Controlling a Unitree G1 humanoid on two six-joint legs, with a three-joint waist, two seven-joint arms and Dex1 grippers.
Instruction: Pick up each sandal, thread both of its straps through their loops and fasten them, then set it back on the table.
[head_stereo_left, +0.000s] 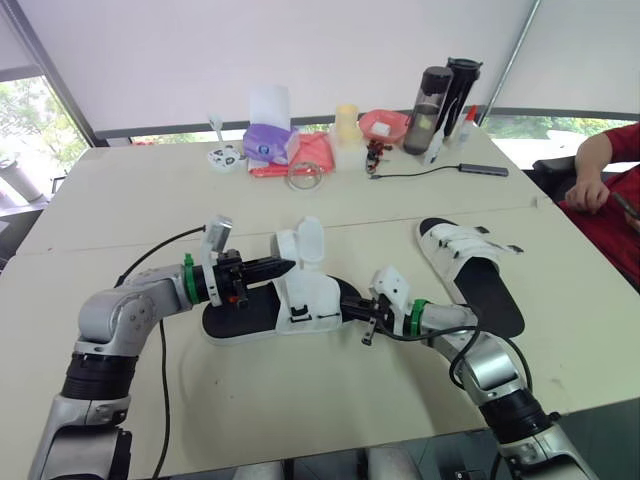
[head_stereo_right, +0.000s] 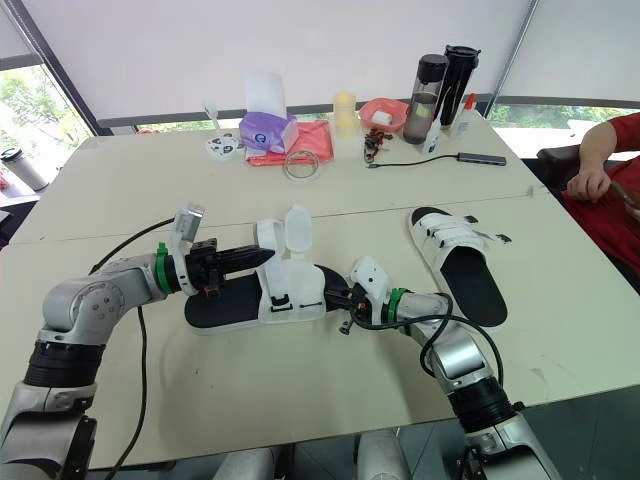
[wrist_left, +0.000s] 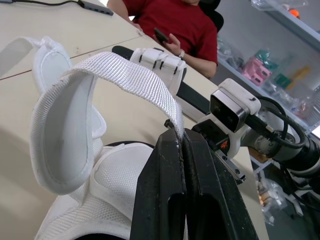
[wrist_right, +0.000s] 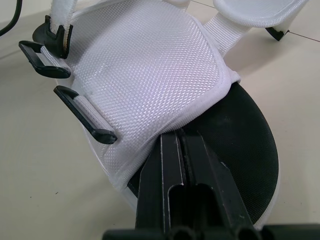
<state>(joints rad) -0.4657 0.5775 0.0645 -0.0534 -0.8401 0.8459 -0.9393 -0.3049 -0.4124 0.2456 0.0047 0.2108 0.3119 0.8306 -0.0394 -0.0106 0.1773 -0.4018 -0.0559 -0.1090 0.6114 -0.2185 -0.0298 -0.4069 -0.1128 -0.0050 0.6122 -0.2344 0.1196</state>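
By the table's (head_stereo_left: 300, 410) front edge the open sandal (head_stereo_left: 240, 322) lies lengthwise along that edge, toe to my right. My right pincer (wrist_right: 173, 137) is clamped on the rim of its white upper (wrist_right: 150, 65), and my left pincer (wrist_left: 180, 136) is clamped on a raised strap (wrist_left: 125, 75). The second sandal (head_stereo_left: 492, 292) lies near the right edge; a pink bowl (head_stereo_left: 384, 131) at the far edge holds something white.

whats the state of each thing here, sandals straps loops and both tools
near sandal, on the table, both straps undone
strap, loose and curled up, unthreaded
loops, empty
far sandal, on the table, straps closed across it
left tool, shut on strap
right tool, shut on near sandal's white upper
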